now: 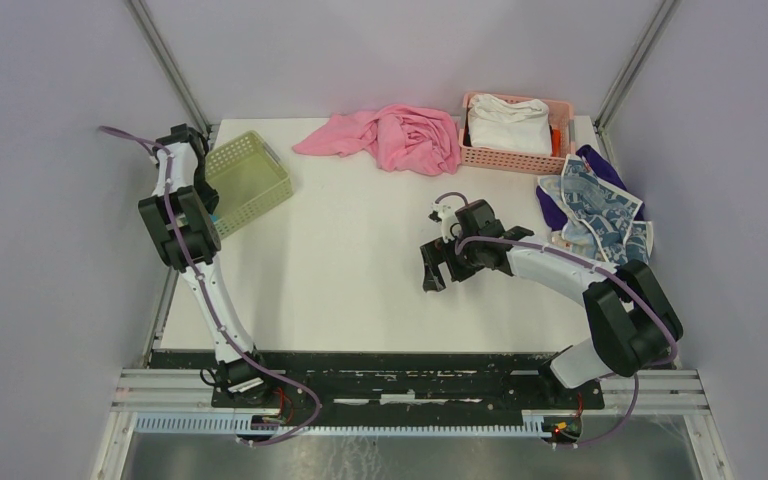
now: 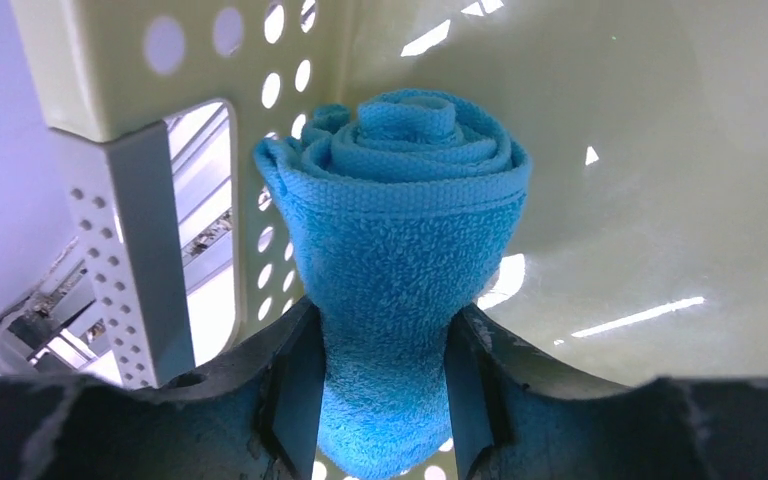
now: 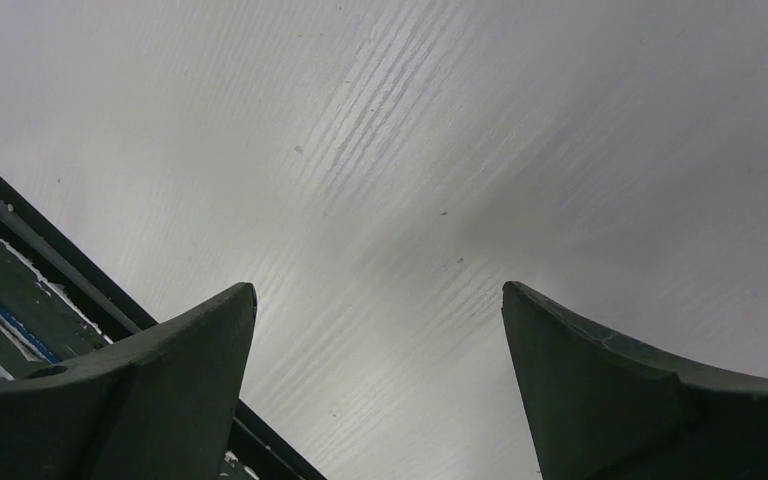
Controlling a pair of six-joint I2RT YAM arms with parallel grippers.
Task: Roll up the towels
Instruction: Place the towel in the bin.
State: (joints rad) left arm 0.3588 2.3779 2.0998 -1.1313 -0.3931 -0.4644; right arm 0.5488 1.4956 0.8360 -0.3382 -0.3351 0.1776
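Observation:
A bright blue towel (image 2: 400,200), rolled into a tight spiral, stands on end inside the pale green basket (image 2: 580,120). My left gripper (image 2: 385,330) is shut on its lower part, and the fingers pinch the terry in on both sides. In the top view this gripper (image 1: 214,210) reaches into the green basket (image 1: 255,170) at the table's left edge. A white towel with dark blue print (image 1: 595,205) lies crumpled at the right edge. My right gripper (image 1: 438,272) hangs open over the table's middle, its jaws (image 3: 380,300) wide apart with only bare tabletop between them.
A large pink cloth (image 1: 400,135) is heaped at the back centre. To its right, a pink basket (image 1: 510,160) holds a white cloth (image 1: 508,122). A purple cloth (image 1: 600,160) lies under the printed towel. A black frame rail (image 3: 50,270) runs along the table's near edge.

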